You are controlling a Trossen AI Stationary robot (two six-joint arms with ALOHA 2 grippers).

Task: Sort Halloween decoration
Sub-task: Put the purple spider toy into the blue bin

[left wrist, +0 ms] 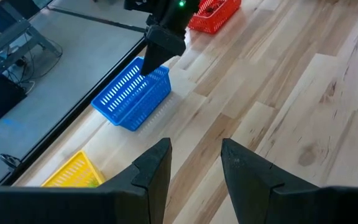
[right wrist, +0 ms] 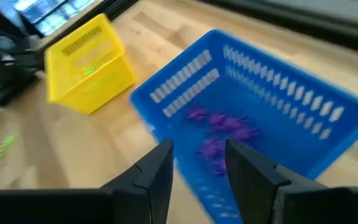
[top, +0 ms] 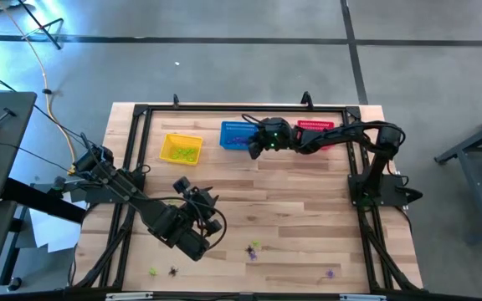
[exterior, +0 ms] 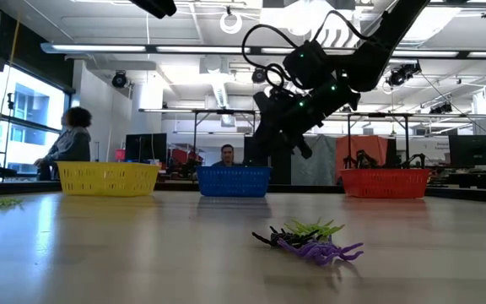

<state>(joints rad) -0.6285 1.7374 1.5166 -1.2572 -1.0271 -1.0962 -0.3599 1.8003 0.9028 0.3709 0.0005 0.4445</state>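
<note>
The trinkets are tiny spider shapes. A purple, yellow-green and black cluster (exterior: 310, 241) lies on the near part of the table (top: 253, 249), with strays near the near edge (top: 151, 270) (top: 330, 272). Purple ones (right wrist: 219, 130) lie in the blue basket (top: 239, 134), and yellow-green ones (top: 182, 153) in the yellow basket (top: 181, 149). My right gripper (right wrist: 197, 162) hangs open over the blue basket's near rim (top: 253, 144), with nothing between its fingers. My left gripper (left wrist: 194, 162) is open and raised over the table's left middle (top: 203, 199), pointing toward the baskets.
The red basket (top: 316, 130) stands at the far edge, right of the blue one. The three baskets form a row along the far side (exterior: 233, 180). Mostly bare wood lies between the row and the near trinkets. People show in the room beyond the table (exterior: 70, 135).
</note>
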